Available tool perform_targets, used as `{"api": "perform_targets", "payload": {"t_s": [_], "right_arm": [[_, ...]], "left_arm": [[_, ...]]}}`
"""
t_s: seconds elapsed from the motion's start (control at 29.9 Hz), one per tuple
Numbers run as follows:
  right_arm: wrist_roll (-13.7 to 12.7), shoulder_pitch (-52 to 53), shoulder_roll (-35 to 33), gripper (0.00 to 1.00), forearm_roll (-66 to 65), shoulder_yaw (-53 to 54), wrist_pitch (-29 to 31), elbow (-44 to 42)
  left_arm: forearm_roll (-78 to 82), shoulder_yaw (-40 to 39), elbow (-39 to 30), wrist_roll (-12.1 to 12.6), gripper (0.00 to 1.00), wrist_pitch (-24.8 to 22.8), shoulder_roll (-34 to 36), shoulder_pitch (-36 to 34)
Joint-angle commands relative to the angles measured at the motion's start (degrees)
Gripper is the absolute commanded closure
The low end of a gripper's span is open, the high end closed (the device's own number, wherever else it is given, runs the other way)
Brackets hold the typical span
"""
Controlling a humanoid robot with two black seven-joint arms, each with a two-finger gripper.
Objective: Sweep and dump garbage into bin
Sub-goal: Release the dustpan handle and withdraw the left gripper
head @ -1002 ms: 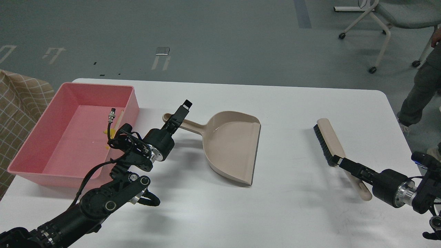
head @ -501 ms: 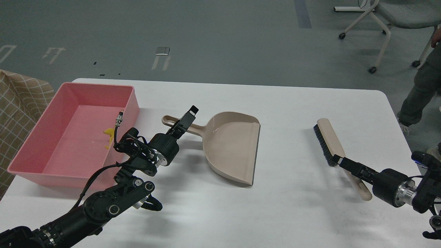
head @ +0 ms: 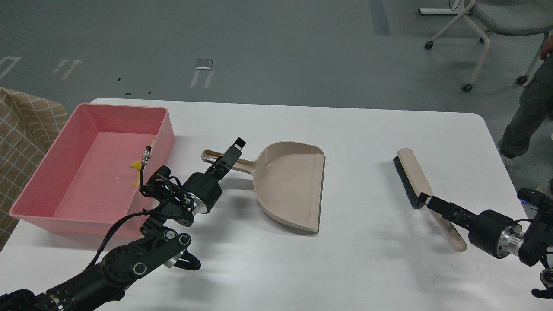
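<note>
Both tools lie flat beside the bin [head: 160, 129]; left gripper [head: 231, 152] over the dustpan [head: 289, 185] handle should lift clear; neither gripper's grip is discernible

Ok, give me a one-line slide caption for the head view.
Emptied dustpan and brush on the table, yellow scrap in the pink bin, both arms beside their tools.

My left arm [head: 129, 263] is matte black with round joint caps, silver screws and a silver wrist ring. A loose black cable [head: 140, 172] ends in a metal plug. My right arm [head: 510, 237] matches, with a blue spot.
</note>
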Motion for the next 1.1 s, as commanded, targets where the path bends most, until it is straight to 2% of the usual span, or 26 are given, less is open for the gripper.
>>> {"api": "perform_targets", "payload": {"t_s": [0.0, 0.3, 0.7, 1.07], "right_arm": [[0.02, 0.0, -0.01, 0.19, -0.06, -0.01, 0.0, -0.09], [0.02, 0.08, -0.1, 0.19, -0.06, 0.08, 0.0, -0.97], [0.02, 0.7, -0.19, 0.19, -0.15, 0.08, 0.0, -1.41], [0.02, 1.4, 0.08, 0.19, -0.15, -0.01, 0.0, -2.46]], "left_arm": [[0.0, 0.05, 0.12, 0.0, 0.02, 0.29, 0.02, 0.52], [-0.26, -0.03, -0.23, -0.35, 0.02, 1.08, 0.54, 2.01], [-0.61, -0.12, -6.55, -0.44, 0.02, 2.22, 4.59, 4.91], [-0.61, -0.56, -8.93, -0.44, 0.02, 2.75, 6.7, 8.25]]}}
